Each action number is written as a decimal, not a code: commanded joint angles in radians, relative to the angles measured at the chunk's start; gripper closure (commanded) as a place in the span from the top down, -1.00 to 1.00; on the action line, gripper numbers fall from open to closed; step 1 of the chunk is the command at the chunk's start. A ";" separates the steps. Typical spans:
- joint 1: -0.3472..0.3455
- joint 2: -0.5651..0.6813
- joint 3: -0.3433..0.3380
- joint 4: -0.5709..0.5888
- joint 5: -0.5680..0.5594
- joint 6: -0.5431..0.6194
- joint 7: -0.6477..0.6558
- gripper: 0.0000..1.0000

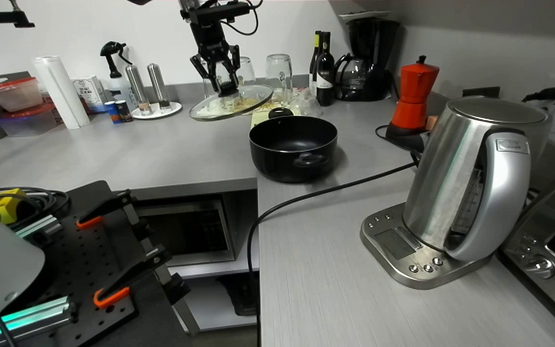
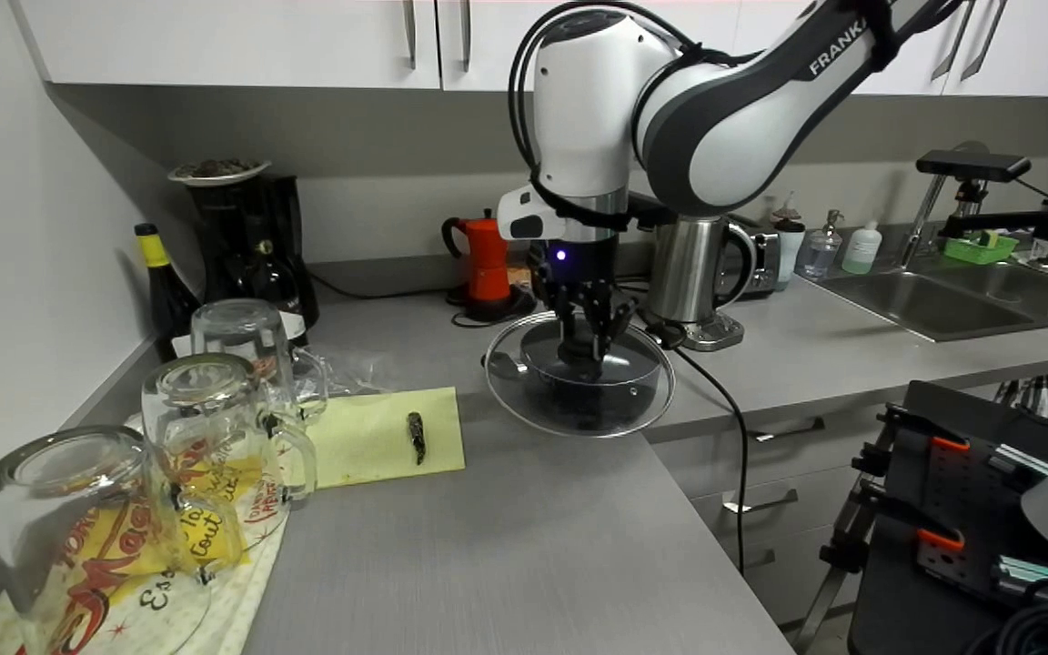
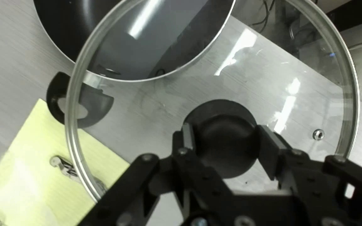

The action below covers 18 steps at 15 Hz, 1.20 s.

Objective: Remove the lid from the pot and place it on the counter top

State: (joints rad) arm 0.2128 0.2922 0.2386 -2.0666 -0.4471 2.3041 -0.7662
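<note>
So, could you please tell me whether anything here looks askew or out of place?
A dish of something dark sits atop the coffee maker, an odd perch. The lid hangs tilted rather than level in the gripper. A cord droops over the edge of the counter, where it might snag. No spill stands out.

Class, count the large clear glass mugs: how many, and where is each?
3, overlapping in an exterior view: the clear glass mug nearest the camera, the middle mug behind it, the farthest mug near dark glass bottles. None seems fully hidden.
</note>
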 commanded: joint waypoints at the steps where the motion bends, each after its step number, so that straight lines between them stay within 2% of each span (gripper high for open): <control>1: 0.030 -0.036 0.014 -0.060 -0.057 0.018 -0.030 -0.50; 9: 0.053 0.004 0.057 -0.128 -0.066 0.119 -0.120 -0.50; 13: 0.048 0.058 0.058 -0.128 -0.054 0.182 -0.173 -0.50; 18: 0.051 0.150 0.046 -0.100 -0.065 0.194 -0.220 -0.50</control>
State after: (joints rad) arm 0.2648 0.4044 0.2915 -2.1926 -0.5050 2.4839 -0.9408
